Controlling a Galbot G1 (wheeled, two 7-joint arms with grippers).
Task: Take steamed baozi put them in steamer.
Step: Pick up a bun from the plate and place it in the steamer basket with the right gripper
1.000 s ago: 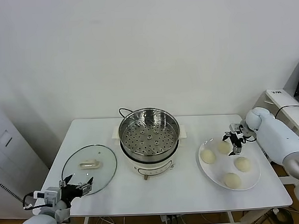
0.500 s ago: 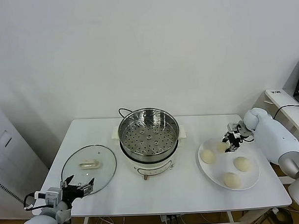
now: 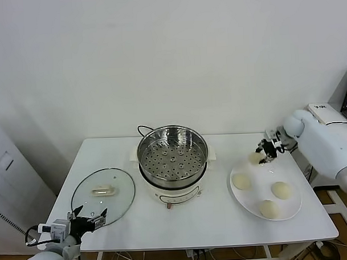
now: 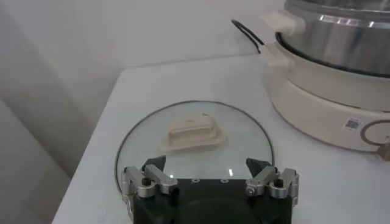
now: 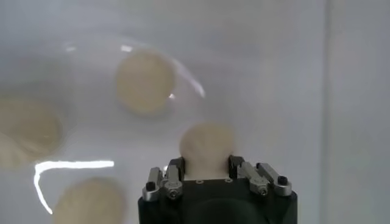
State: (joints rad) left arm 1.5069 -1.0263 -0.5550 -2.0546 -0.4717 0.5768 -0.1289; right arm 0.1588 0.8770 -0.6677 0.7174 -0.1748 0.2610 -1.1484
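Nearest to you, the left gripper (image 3: 88,219) is parked low at the front-left corner of the white table (image 3: 216,220), jaws spread wide and holding nothing, just in front of the round glass lid with the cream handle (image 3: 103,194). You can leave that arm alone.

Next out, the flat white round plate (image 3: 239,196) on the right side has three smooth cream-white dough buns on it (image 3: 270,209), sitting apart from each other. Nothing is touching them.

The fourth cream-white bun (image 5: 206,146) is the one that matters: the right gripper (image 3: 265,152) has its fingers closed onto it, one on each side around the middle, and it hangs clear above the far edge of the plate. In the wrist view the bun fills the gap between the fingers (image 5: 173,171) and sticks out beyond them.

My guess is these are light and soft, so you don't need much squeeze. Too much would probably dent or tear the skin, and the smooth surface could slip if the grip is loose. Grabbing across the widest part, like it is now, looks right to me.

Furthest along is the round shiny stainless-steel steamer pot on its white base (image 3: 173,158), mid-table, well to the left of the held bun. Its perforated tray is bare, so all four buns are not yet in.
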